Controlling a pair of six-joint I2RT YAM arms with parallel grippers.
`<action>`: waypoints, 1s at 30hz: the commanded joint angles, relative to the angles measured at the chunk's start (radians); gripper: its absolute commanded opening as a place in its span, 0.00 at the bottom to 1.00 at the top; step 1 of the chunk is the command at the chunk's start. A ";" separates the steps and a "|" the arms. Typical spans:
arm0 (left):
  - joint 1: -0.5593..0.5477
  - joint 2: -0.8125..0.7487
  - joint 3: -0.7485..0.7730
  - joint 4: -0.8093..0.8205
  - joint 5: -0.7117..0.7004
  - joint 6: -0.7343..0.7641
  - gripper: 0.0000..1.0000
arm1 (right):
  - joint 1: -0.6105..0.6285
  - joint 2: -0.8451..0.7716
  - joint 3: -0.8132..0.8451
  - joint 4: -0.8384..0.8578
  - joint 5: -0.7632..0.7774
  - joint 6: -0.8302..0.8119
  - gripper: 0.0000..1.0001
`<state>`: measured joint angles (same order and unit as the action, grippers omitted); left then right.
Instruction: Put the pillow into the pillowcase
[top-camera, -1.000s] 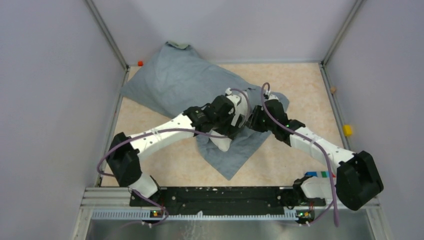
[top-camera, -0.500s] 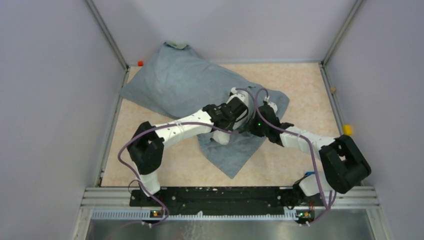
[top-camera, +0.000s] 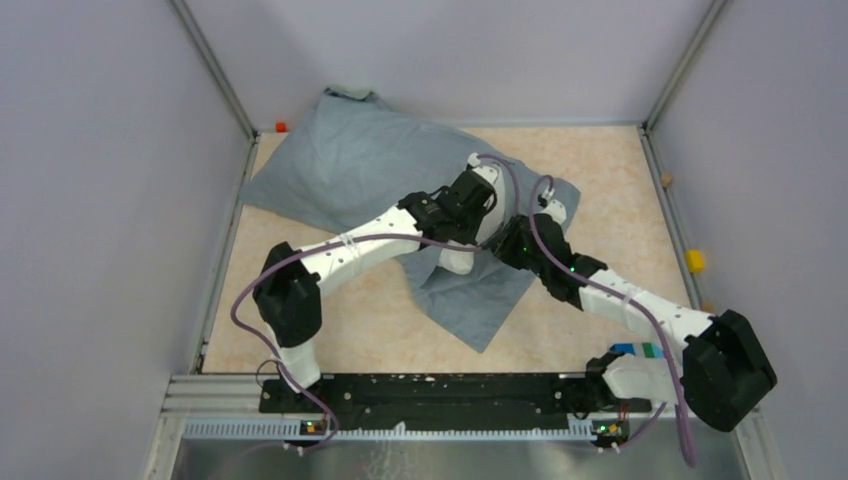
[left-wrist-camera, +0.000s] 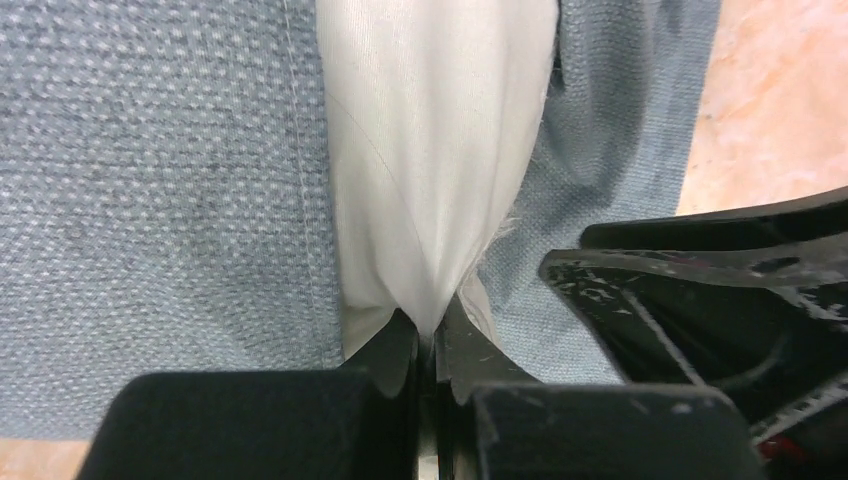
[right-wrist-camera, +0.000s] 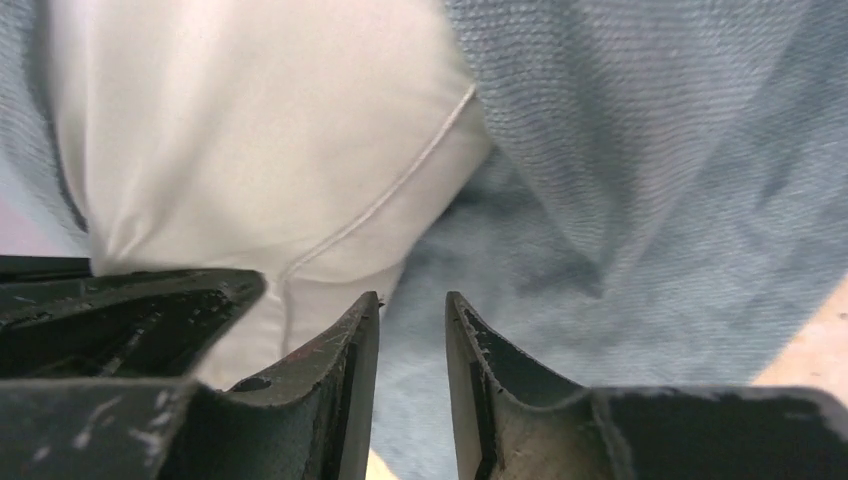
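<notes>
The grey-blue pillowcase (top-camera: 340, 170) lies bulging across the back left of the table, with its loose open end (top-camera: 480, 305) near the middle. A white corner of the pillow (top-camera: 458, 262) sticks out of that opening; the rest is hidden inside. In the left wrist view my left gripper (left-wrist-camera: 435, 335) is shut on the bunched tip of the pillow (left-wrist-camera: 430, 150), with pillowcase (left-wrist-camera: 150, 200) cloth on both sides. Just right of it, my right gripper (right-wrist-camera: 412, 300) stands open over the pillowcase (right-wrist-camera: 650, 150), next to the pillow (right-wrist-camera: 250, 130), nothing between its fingers.
Grey walls close in the table on three sides. A small orange thing (top-camera: 281, 127) sits at the back left corner, a yellow block (top-camera: 694, 261) by the right wall, and blue and green pieces (top-camera: 637, 349) near the right arm's base.
My left gripper went from open to shut on the pillow's white corner. My left arm reached further back, and the pillowcase's loose end shifted slightly to the right.
</notes>
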<state>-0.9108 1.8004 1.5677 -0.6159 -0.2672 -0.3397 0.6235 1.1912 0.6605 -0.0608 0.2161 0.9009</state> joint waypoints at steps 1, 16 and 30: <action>0.007 -0.009 0.080 0.106 0.085 -0.013 0.00 | 0.007 0.022 -0.015 0.092 0.030 0.102 0.25; 0.038 -0.015 0.124 0.123 0.183 -0.064 0.00 | -0.099 0.297 0.073 0.221 0.112 0.155 0.27; 0.038 -0.046 0.123 0.135 0.260 -0.059 0.00 | -0.165 0.395 0.001 0.540 0.105 0.057 0.53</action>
<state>-0.8642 1.8004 1.6344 -0.5838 -0.0967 -0.3901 0.4797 1.5452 0.6746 0.2680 0.3161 1.0088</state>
